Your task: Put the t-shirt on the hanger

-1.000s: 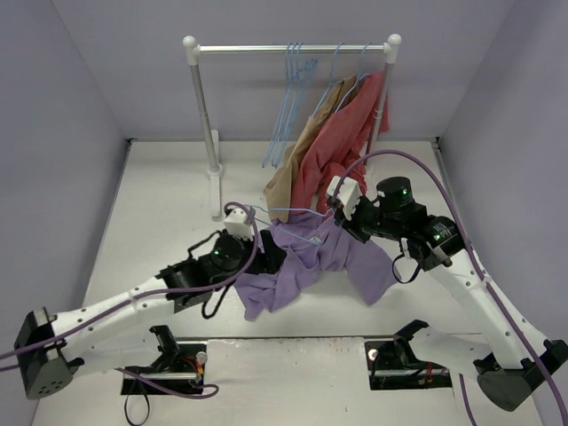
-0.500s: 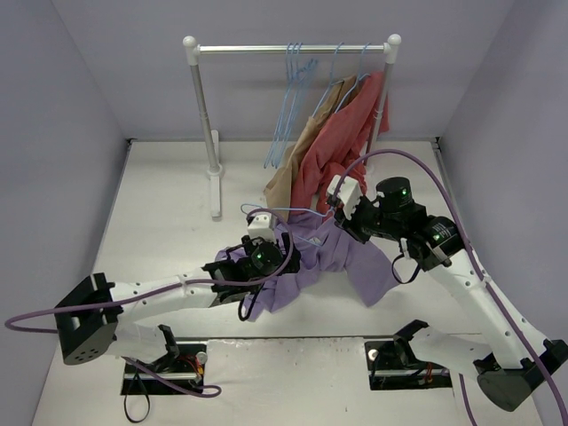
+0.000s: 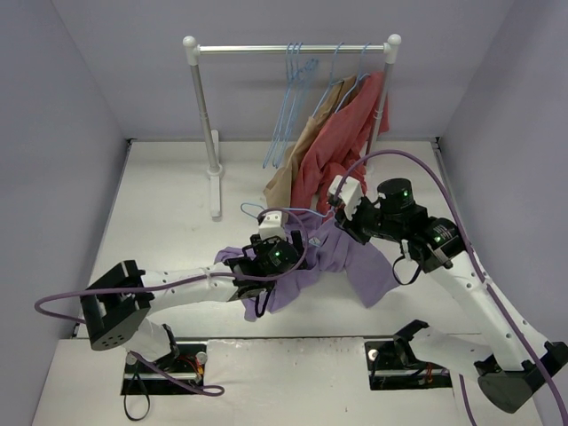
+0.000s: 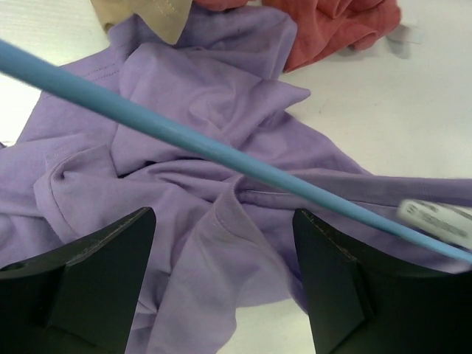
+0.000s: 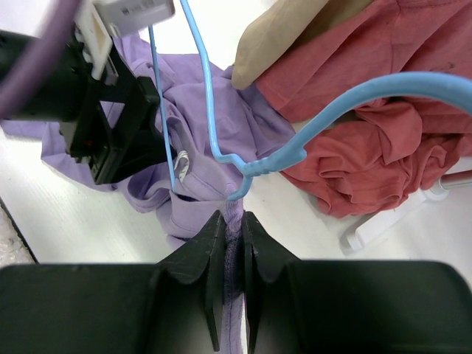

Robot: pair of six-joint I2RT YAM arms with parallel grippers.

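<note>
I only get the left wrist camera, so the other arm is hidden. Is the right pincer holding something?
Observer: Yes. The right pincer is shut on a fold of the t-shirt.
Operator: Where does my blue stick go?
Observer: It is the hanger; its hook curves across over the brick-red garment.
Operator: Is there somewhere to hang it?
Observer: A rail stands at the far end, with spare blue hangers on it.
</note>
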